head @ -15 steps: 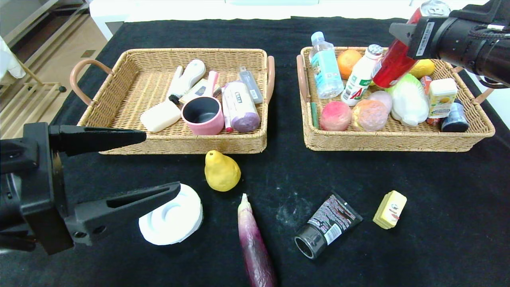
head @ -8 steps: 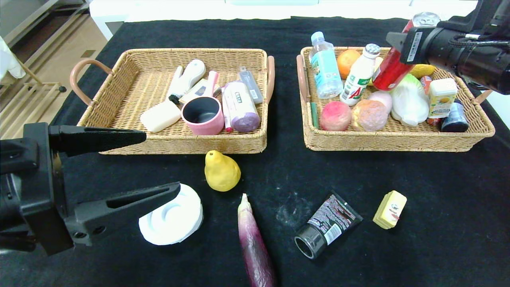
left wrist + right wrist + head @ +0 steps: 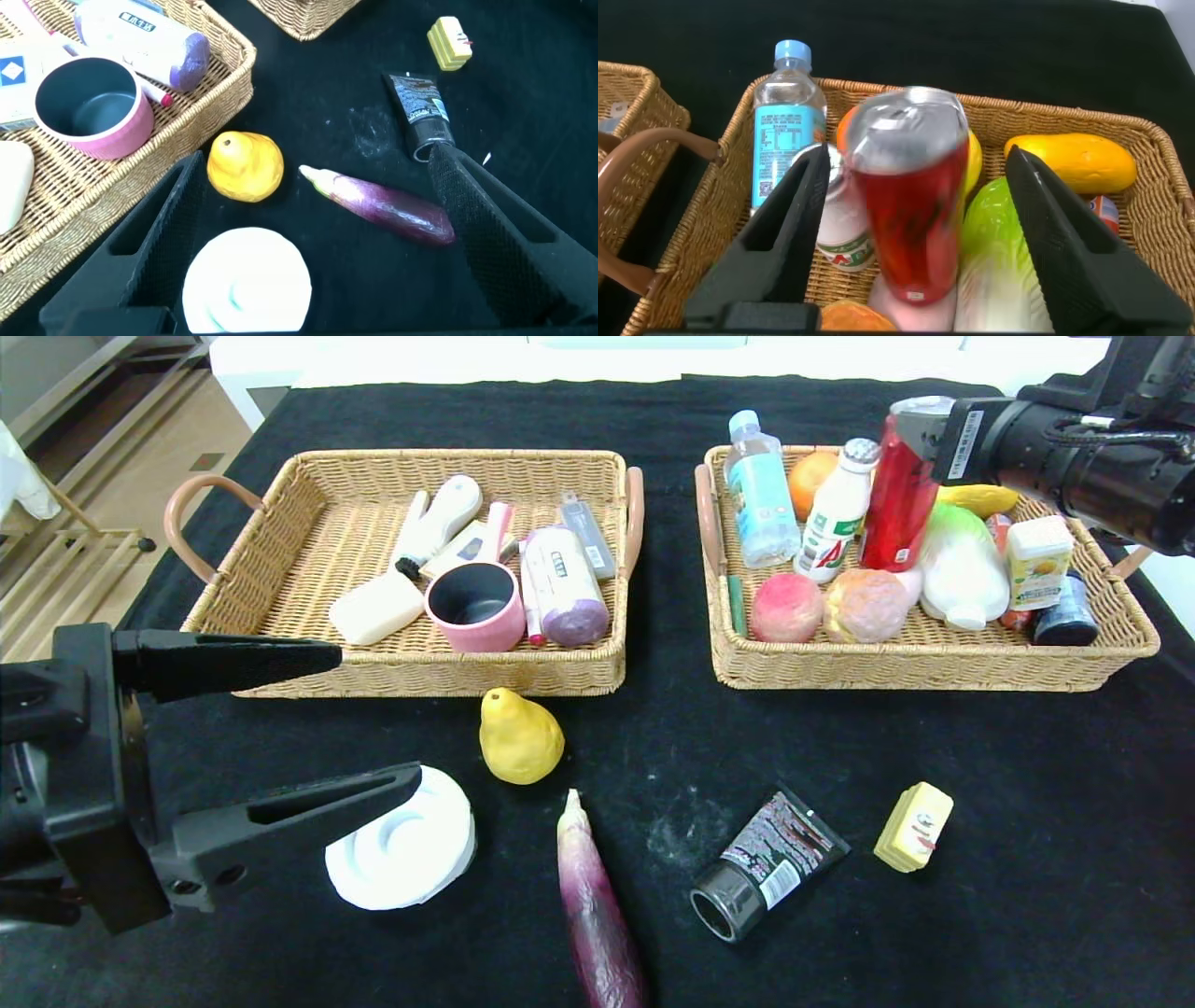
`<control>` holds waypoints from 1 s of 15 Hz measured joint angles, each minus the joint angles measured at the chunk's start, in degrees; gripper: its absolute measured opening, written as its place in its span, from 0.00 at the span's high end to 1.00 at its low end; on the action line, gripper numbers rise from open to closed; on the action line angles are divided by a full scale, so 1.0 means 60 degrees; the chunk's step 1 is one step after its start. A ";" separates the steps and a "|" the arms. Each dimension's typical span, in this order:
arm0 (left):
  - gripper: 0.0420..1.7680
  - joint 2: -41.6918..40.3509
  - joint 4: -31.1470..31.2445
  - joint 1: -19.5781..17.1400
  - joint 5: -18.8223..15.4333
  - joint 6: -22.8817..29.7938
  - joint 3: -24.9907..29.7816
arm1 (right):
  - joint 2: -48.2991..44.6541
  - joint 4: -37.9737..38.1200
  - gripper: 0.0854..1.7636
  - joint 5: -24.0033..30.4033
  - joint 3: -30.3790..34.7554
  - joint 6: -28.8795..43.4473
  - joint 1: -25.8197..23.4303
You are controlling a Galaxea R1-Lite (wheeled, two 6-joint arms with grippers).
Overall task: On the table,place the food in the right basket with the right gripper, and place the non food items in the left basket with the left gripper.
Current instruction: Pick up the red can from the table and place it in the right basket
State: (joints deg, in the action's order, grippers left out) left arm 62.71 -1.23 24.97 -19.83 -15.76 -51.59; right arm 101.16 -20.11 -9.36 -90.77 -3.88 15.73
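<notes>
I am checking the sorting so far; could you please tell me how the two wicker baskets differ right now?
The left basket holds toiletries and a pink mug; the right basket holds fruit, bottles and a red can. The left basket has bare wicker floor showing, while the right basket is crowded. The right hand is above the right basket with open fingers either side of the can; the left hand sits short of the left basket, open. Both are rectangular tan wicker trays with brown hoop handles.

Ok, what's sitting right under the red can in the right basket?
The red can stands upright over a pale pink round item, wedged between the white drink bottle and the cabbage. The can hides its contact point and the basket floor beneath.
</notes>
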 joint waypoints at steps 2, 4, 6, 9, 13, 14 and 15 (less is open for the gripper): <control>0.03 -0.0002 0.0008 0.0000 0.0000 -0.0008 0.0000 | -0.0006 0.0018 0.18 -0.0006 0.0010 0.0087 -0.0030; 0.03 -0.0002 0.0008 0.0000 0.0000 -0.0008 0.0000 | -0.0041 0.0033 0.15 -0.0010 0.0053 0.0095 -0.0045; 0.03 -0.0006 0.0004 0.0000 0.0000 -0.0004 0.0000 | -0.0110 0.0041 0.12 -0.0010 0.0120 0.0102 -0.0035; 0.03 -0.0018 0.0004 0.0000 -0.0002 -0.0004 0.0000 | -0.0234 0.0055 0.09 -0.0004 0.0337 0.0095 -0.0004; 0.03 -0.0018 0.0004 0.0000 -0.0002 -0.0004 0.0000 | -0.0571 0.0557 0.07 0.0008 0.0650 0.0095 0.0108; 0.03 -0.0018 0.0004 0.0000 0.0000 -0.0008 0.0000 | -0.0711 0.0634 0.06 0.0012 0.0790 0.0091 0.0193; 0.03 -0.0020 0.0008 0.0000 0.0000 -0.0008 0.0000 | -0.0868 0.0754 0.06 0.0012 0.0939 0.0091 0.0276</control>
State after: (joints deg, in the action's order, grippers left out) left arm 62.59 -1.18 24.97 -19.83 -15.81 -51.59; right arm 95.95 -15.59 -9.29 -85.14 -3.33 17.38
